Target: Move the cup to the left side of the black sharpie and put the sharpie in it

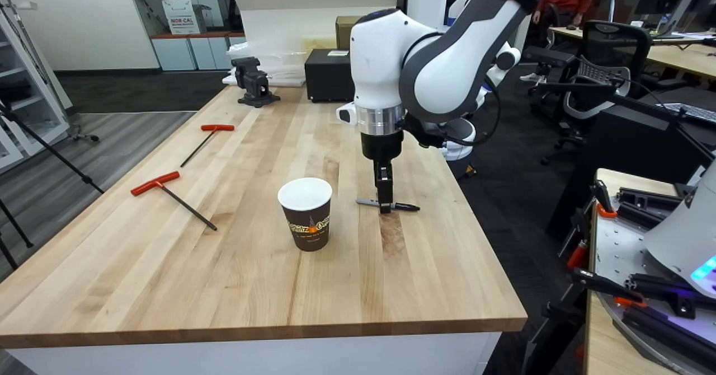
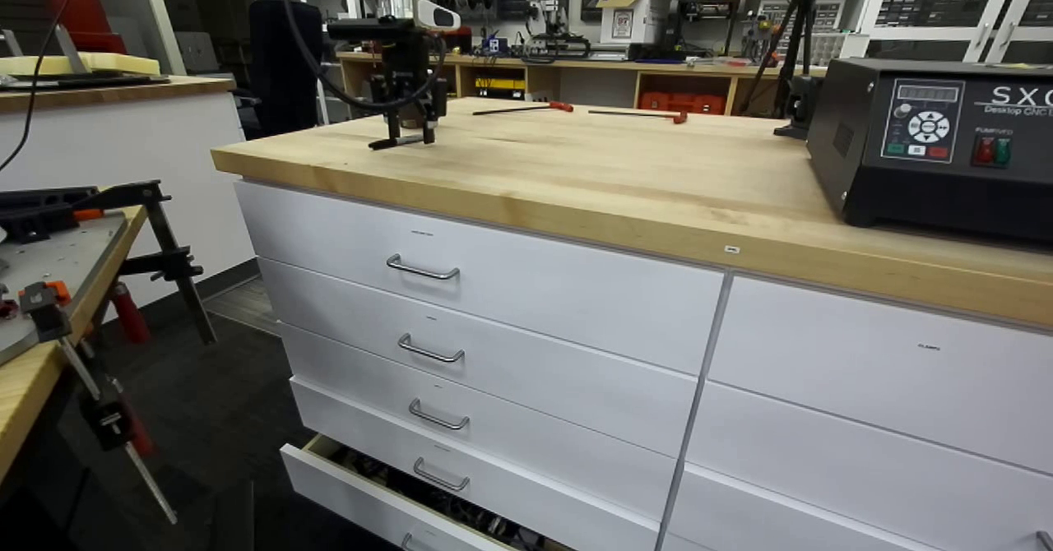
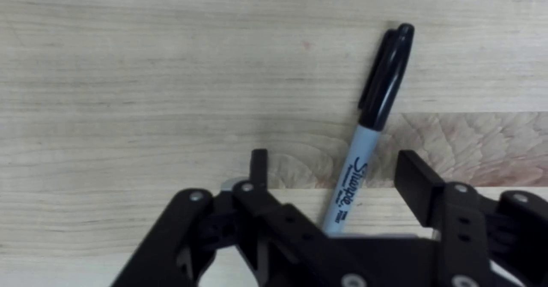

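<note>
Straddling the black sharpie (image 3: 369, 128), your claw (image 3: 334, 175) stands with jaws apart. You should find it light, stiff and slick; pinch it squarely mid-length.

in an exterior view, cup (image 2: 410, 120) largely hidden, black box (image 2: 938, 169) cropped

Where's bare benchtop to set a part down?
In an exterior view: between the cup and the nearer red T-handle tool; also between the cup and the benchtop edge closest to the camera. Crowded: around the sharpie, with the open gripper straddling it.
</note>
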`<act>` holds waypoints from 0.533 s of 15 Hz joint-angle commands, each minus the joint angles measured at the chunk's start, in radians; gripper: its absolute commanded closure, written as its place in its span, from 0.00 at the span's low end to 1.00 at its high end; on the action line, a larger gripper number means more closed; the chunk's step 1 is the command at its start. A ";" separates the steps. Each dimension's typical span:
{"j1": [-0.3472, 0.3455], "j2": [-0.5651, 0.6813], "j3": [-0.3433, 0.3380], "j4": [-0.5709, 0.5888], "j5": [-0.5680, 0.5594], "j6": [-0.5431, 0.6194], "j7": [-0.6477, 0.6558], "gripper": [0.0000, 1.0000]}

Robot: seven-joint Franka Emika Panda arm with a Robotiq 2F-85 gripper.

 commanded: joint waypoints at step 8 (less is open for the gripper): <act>-0.002 -0.001 0.007 0.014 0.001 -0.012 -0.015 0.96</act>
